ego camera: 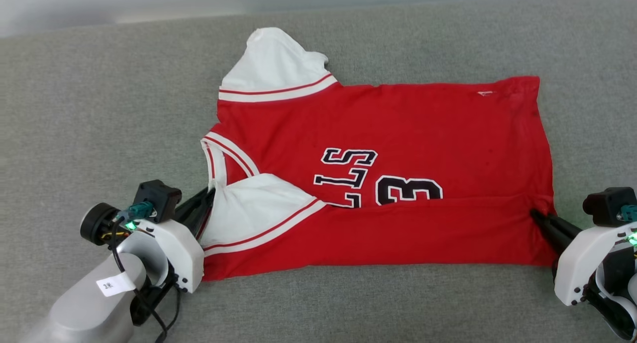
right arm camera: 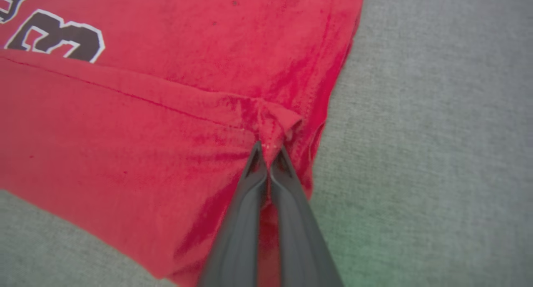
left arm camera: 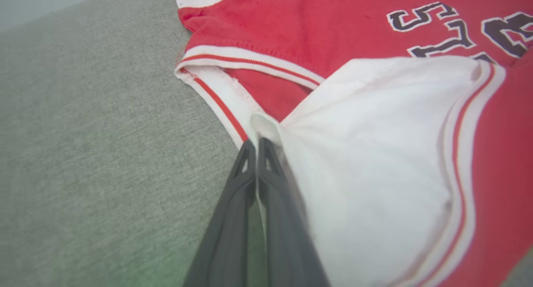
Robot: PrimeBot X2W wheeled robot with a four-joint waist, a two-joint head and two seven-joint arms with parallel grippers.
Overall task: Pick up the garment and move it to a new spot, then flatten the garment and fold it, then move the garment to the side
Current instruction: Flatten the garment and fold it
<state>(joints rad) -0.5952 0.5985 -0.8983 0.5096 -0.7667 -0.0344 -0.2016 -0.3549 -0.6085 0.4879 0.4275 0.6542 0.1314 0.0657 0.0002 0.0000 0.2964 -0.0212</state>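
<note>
Folding is in hand: the garment lies spread across the middle of the grey surface, with its near long edge already turned over the front. The left gripper has its jaws closed tight on the white sleeve, and the right gripper has its jaws closed tight on the folded hem. Next, I judge, both must let go together, then take the far edge.
</note>
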